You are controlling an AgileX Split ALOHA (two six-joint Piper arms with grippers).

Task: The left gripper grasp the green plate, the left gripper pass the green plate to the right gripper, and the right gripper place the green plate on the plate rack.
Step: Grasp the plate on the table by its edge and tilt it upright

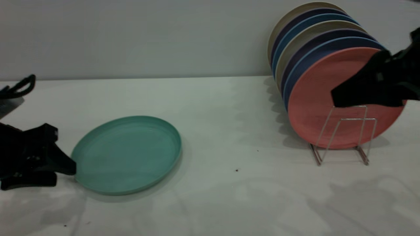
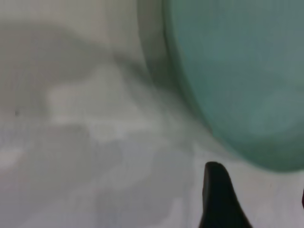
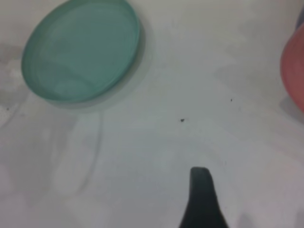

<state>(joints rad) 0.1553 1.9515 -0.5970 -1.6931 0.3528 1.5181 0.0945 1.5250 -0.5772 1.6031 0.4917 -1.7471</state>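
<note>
The green plate (image 1: 128,154) lies flat on the white table, left of centre, and also shows in the left wrist view (image 2: 237,71) and the right wrist view (image 3: 83,50). My left gripper (image 1: 64,175) hovers low above the table at the plate's left rim, open, with its jaws just short of the rim and nothing between them. One of its fingers (image 2: 216,194) shows close to the plate edge. The right gripper (image 1: 336,96) hovers open in front of the plates at the plate rack (image 1: 343,131), far from the green plate. Only one of its fingers (image 3: 202,199) shows.
A salmon-pink plate (image 1: 315,105) stands upright at the front of the rack, with several blue and beige plates (image 1: 305,36) leaning behind it. A grey wall runs along the back. Bare table (image 1: 236,131) lies between the green plate and the rack.
</note>
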